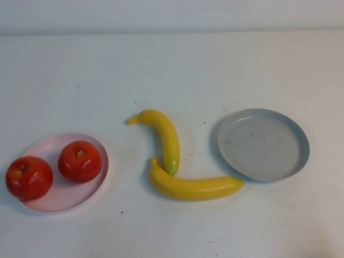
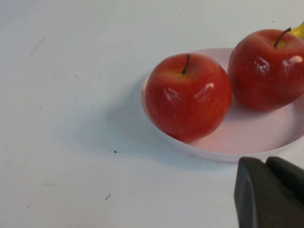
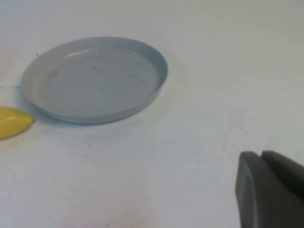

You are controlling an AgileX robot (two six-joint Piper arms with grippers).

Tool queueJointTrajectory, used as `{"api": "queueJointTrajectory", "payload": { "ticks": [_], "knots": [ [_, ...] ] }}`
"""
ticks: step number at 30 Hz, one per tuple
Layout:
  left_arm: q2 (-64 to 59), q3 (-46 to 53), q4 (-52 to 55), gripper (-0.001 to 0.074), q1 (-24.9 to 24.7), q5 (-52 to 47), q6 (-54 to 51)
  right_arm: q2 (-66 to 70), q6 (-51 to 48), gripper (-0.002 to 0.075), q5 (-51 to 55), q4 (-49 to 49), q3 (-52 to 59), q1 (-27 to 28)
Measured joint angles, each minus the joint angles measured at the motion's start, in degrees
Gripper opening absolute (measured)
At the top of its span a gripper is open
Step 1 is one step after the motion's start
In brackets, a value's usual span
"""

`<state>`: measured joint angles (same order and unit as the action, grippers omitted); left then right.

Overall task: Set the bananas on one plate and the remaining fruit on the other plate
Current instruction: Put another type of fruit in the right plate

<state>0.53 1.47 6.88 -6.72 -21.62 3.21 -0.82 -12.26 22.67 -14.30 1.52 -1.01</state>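
Note:
Two red apples [image 1: 80,160] [image 1: 29,177] sit on the pale pink plate [image 1: 70,196] at the left, the left one on its rim. Two yellow bananas [image 1: 162,134] [image 1: 193,185] lie touching on the table between the plates. The grey plate [image 1: 263,144] at the right holds nothing. Neither arm shows in the high view. My left gripper [image 2: 266,164] is shut and empty, just short of the pink plate [image 2: 256,135] and the apples [image 2: 188,96] [image 2: 266,69]. My right gripper [image 3: 261,156] is shut and empty, some way from the grey plate [image 3: 95,78]; one banana tip [image 3: 12,122] shows beside that plate.
The white table [image 1: 172,70] runs back to a pale wall. Nothing else stands on it.

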Motion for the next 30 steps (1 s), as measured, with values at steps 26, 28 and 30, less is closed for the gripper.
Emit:
{"api": "queueJointTrajectory", "payload": {
  "ticks": [26, 28, 30],
  "knots": [
    [0.0, 0.0, 0.23, 0.0004, 0.0, 0.0, 0.0, 0.0, -0.14, -0.0017, -21.22, -9.77, 0.0, 0.0],
    [0.0, 0.0, 0.23, 0.0004, 0.0, 0.0, 0.0, 0.0, -0.14, -0.0017, -24.43, -13.97, 0.0, 0.0],
    [0.0, 0.0, 0.23, 0.0004, 0.0, 0.0, 0.0, 0.0, -0.14, -0.0017, -26.62, -17.27, 0.0, 0.0]
  ]
}}
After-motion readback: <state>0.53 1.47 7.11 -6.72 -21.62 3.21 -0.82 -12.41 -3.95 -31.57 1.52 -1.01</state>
